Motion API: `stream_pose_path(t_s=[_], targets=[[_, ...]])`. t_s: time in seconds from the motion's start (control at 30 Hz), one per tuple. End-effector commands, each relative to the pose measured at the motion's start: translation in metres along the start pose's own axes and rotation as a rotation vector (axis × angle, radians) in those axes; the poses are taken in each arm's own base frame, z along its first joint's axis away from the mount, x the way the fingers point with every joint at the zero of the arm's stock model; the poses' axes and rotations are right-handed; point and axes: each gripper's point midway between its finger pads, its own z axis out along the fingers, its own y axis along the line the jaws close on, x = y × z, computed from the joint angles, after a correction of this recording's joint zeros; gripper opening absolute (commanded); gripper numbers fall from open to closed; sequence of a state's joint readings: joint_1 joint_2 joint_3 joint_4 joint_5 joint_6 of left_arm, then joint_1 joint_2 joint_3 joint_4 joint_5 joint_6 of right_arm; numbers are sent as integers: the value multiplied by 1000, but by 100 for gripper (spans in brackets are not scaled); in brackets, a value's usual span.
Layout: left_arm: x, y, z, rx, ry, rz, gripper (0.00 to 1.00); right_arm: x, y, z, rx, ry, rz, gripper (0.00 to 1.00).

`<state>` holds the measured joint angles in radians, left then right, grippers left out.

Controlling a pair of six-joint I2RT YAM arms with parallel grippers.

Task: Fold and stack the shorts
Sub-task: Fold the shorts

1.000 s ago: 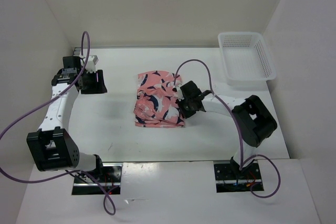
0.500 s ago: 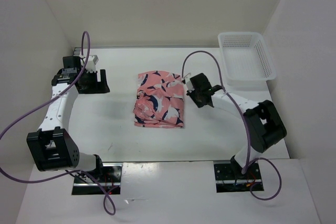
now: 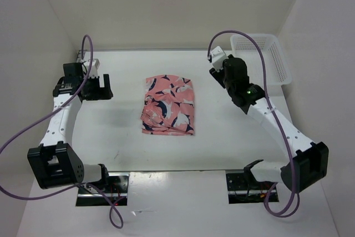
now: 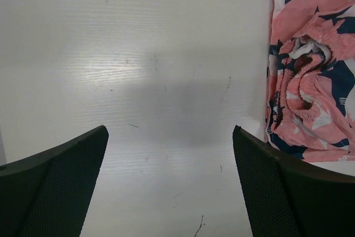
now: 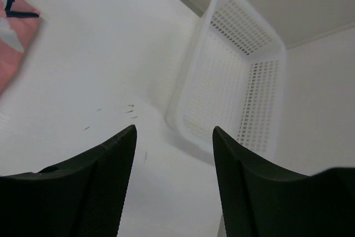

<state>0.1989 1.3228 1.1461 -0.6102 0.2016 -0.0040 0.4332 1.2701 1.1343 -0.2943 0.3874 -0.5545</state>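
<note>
shorts (image 3: pixel 169 105) rumpled, edges free; left gripper (image 4: pixel 170 137) wide to their left, right gripper (image 5: pixel 175 131) wide near basket (image 5: pixel 222 76).

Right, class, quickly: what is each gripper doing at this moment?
Left gripper: open, holding nothing.
Right gripper: open, holding nothing.

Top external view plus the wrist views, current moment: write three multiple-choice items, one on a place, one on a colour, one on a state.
1. Where does the basket stand?
A. far right corner of the table
B. near left corner
C. between the arm bases

2. What is the ground colour of the shorts?
A. green
B. grey
C. salmon pink

3. The right gripper is:
A. shut on cloth
B. open and empty
C. shut on a rim

Answers:
1 A, it sits far right in the top view.
2 C, pink shows under the navy-and-white sharks.
3 B, its jaws stand apart with nothing between them.
</note>
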Motion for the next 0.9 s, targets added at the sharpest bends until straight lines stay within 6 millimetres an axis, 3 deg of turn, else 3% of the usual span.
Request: stream_pose_path(t_s=[0.0, 0.23, 0.87], targets=[[-18, 6, -12, -41, -100, 23, 100, -13, -25, -15, 77, -56, 7, 63], [-13, 6, -11, -40, -97, 22, 100, 9, -38, -23, 128, -17, 32, 66], [-11, 3, -16, -33, -115, 27, 100, 26, -35, -32, 133, -8, 43, 69]])
